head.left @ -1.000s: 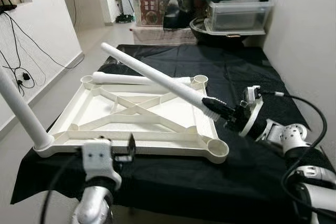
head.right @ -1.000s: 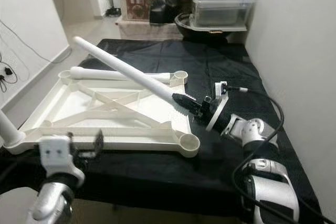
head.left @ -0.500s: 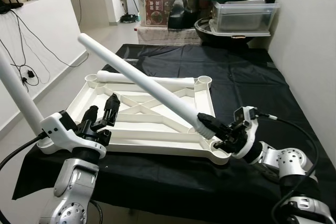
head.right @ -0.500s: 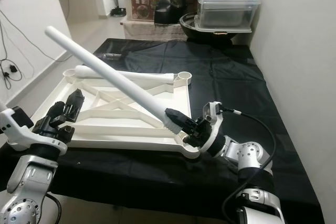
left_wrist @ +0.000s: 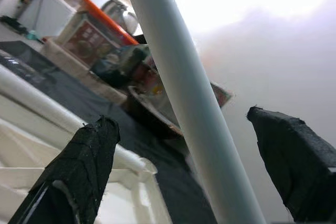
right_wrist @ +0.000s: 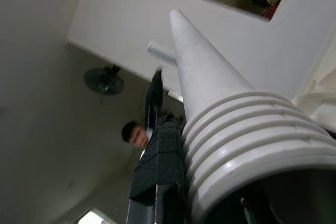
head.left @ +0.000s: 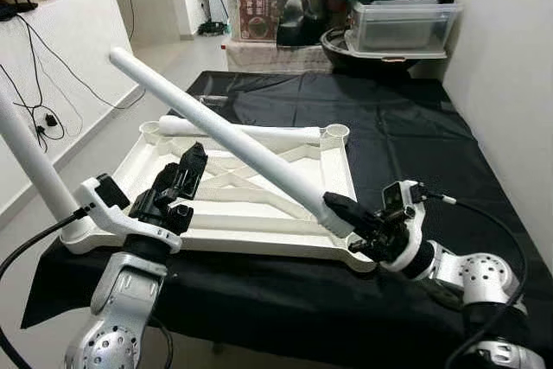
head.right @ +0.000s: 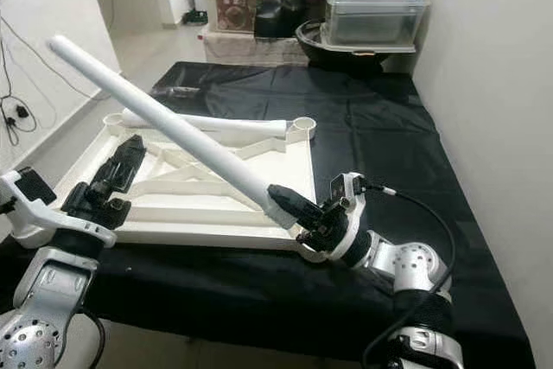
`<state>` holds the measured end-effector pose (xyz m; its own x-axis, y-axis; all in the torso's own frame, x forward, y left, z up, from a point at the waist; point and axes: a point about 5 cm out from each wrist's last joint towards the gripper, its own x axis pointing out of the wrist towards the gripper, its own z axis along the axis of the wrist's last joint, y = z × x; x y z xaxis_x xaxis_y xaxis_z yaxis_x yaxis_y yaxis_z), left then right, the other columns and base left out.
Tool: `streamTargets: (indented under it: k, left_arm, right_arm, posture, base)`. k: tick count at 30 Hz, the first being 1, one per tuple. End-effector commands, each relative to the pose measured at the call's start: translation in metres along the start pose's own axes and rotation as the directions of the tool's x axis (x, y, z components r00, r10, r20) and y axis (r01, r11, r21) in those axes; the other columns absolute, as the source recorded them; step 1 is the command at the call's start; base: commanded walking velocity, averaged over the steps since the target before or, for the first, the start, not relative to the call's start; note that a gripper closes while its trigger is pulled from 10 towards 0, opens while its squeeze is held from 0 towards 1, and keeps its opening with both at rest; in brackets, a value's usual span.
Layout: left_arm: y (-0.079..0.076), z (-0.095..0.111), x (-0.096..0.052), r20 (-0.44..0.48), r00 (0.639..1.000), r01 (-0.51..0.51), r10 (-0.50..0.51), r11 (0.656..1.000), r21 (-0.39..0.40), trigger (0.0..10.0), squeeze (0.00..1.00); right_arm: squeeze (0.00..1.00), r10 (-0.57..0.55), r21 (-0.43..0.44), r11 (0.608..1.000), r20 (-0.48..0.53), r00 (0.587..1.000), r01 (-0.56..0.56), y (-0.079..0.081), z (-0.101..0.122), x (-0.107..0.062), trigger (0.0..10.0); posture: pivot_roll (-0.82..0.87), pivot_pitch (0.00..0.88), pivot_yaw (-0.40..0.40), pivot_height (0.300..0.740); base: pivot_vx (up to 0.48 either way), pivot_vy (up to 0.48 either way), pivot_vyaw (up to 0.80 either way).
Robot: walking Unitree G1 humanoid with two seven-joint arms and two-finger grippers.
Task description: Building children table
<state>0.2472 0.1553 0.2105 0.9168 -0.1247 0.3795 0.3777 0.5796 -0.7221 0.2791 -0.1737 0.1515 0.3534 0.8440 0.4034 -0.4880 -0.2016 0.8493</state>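
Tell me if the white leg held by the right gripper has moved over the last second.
Yes. The white leg in the right gripper has come toward the robot; its threaded end now sits nearer the tabletop's near right corner socket.

The upright corner leg point(head.left: 34, 170) runs off the picture's edge.

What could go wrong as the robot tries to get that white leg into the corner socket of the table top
The right claw holds the white leg only at its ribbed end, so the long tilted leg could lever loose. That end sits beside the corner socket, not squarely over it, and might jam on the rim. The left claw is open just short of the leg and could knock it aside.
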Motion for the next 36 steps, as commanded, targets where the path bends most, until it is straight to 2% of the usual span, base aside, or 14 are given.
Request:
streamTargets:
  k: [1,7,13,14,17,18,22,28,33,36]
  left_arm:
    - [-0.004,-0.005,0.003,-0.004,1.0,0.022,-0.023,0.998,-0.059,10.0,0.0]
    - [-0.006,0.0,0.001,-0.008,0.999,0.053,-0.053,0.996,-0.066,10.0,0.0]
    - [-0.016,0.005,0.002,-0.01,0.991,0.134,-0.136,0.987,-0.085,10.0,0.0]
    - [-0.021,0.008,0.001,-0.006,0.984,0.176,-0.177,0.979,-0.104,10.0,0.0]
    - [-0.023,0.009,0.0,0.001,0.981,0.19,-0.192,0.975,-0.118,10.0,0.0]
    - [-0.028,0.012,-0.001,0.021,0.973,0.229,-0.229,0.961,-0.157,10.0,0.0]
    - [-0.033,0.016,-0.003,0.049,0.962,0.272,-0.268,0.941,-0.201,10.0,0.0]
    - [-0.032,0.024,-0.008,0.104,0.955,0.296,-0.279,0.921,-0.253,10.0,0.0]
    - [-0.031,0.025,-0.011,0.094,0.956,0.292,-0.277,0.925,-0.242,10.0,0.0]
    - [-0.025,0.025,-0.015,0.07,0.965,0.263,-0.253,0.939,-0.222,10.0,0.0]
  right_arm:
    - [0.0,0.055,-0.001,0.998,-0.032,0.998,-0.056,0.006,-0.005,0.004,0.0]
    - [0.0,0.053,-0.003,0.999,-0.089,0.995,-0.053,0.008,-0.014,0.002,0.0]
    - [0.0,0.05,0.004,0.999,-0.116,0.992,-0.05,0.008,-0.022,0.002,0.0]
    - [0.0,0.047,0.002,0.999,-0.124,0.991,-0.047,0.008,-0.024,0.002,0.0]
    - [0.0,0.043,0.0,0.999,-0.131,0.99,-0.043,0.008,-0.025,0.001,0.0]
    - [0.0,0.043,0.002,0.999,-0.13,0.991,-0.043,0.007,-0.026,0.001,0.0]
    - [0.0,0.051,-0.002,0.999,-0.119,0.992,-0.051,0.008,-0.024,0.0,0.0]
    - [0.0,0.038,-0.008,0.999,-0.115,0.993,-0.04,0.006,-0.025,-0.002,0.0]
    - [0.0,0.024,-0.006,1.0,-0.116,0.993,-0.025,0.003,-0.026,-0.004,0.0]
    - [0.0,0.014,-0.008,1.0,-0.132,0.991,-0.015,0.002,-0.029,-0.006,0.0]
  posture:
    - [-0.01,0.0,0.019,0.74]
    - [-0.01,0.0,0.019,0.74]
    - [-0.01,0.0,0.019,0.74]
    - [-0.01,0.0,0.019,0.74]
    - [-0.01,0.0,0.019,0.74]
    - [-0.01,0.0,0.019,0.74]
    - [-0.01,0.0,0.019,0.74]
    - [-0.01,0.0,0.019,0.74]
    - [-0.01,0.0,0.019,0.74]
    - [0.0,0.0,0.014,0.74]
  base:
    - [0.0,0.0,0.0]
    - [0.0,0.0,0.0]
    - [0.0,0.0,0.0]
    - [0.0,0.0,0.0]
    - [0.0,0.0,0.0]
    - [0.0,0.0,0.0]
    - [0.0,0.0,0.0]
    - [0.0,0.0,0.0]
    - [0.0,0.0,0.0]
    - [0.0,0.0,0.0]
